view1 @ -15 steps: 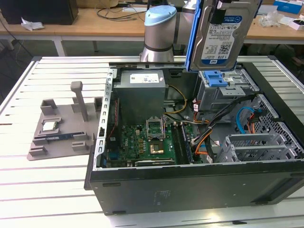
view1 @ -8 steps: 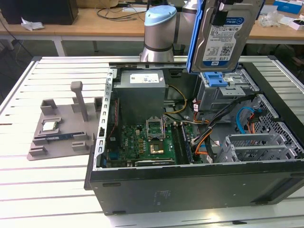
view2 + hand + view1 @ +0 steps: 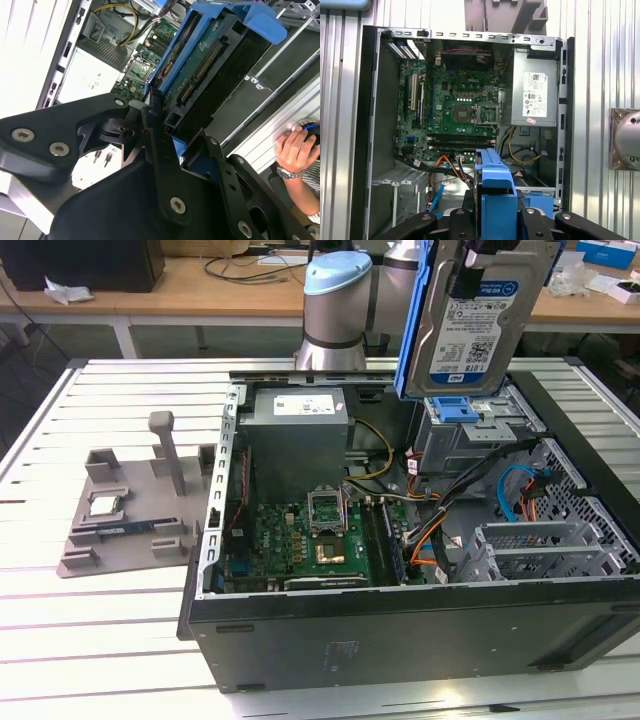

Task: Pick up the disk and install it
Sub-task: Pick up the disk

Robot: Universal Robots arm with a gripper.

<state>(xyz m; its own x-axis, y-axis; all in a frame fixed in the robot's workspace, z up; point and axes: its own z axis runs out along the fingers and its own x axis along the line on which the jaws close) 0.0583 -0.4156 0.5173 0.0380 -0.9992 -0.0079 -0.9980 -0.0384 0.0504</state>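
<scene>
Black linkage gripper [image 3: 496,206] clamped on the disk [image 3: 480,315], a flat rectangular silver-grey hard drive with a blue-and-white label, clipped in a blue plastic carrier frame; one finger pressed to either face of the carrier in both wrist views.

Disk held upright and slightly tilted, label side toward the exterior view, high at the exterior view's right. Lower edge just over a blue plastic bracket [image 3: 455,408] atop a grey metal drive cage [image 3: 480,445]; contact between edge and bracket impossible to tell.

Cage set inside an open black computer tower case [image 3: 400,640], laid on its side on the white slatted metal bench [image 3: 100,650]. Also inside the case, toward the exterior view's left of the cage: a big grey power supply box [image 3: 298,440] with a white label and, nearer the camera, a green motherboard [image 3: 300,545] with a square processor socket. Orange, blue and black cables [image 3: 450,530] between board and cage.

On the bench at the exterior view's left, right beside the case, a grey moulded fixture tray [image 3: 130,510] with an upright post. Behind the case, the silver and pale-blue arm base [image 3: 335,310].

In the second wrist view, the disk's green circuit-board underside facing the camera, and a person's hand [image 3: 295,150] with a wristwatch off to one side of the case.
</scene>
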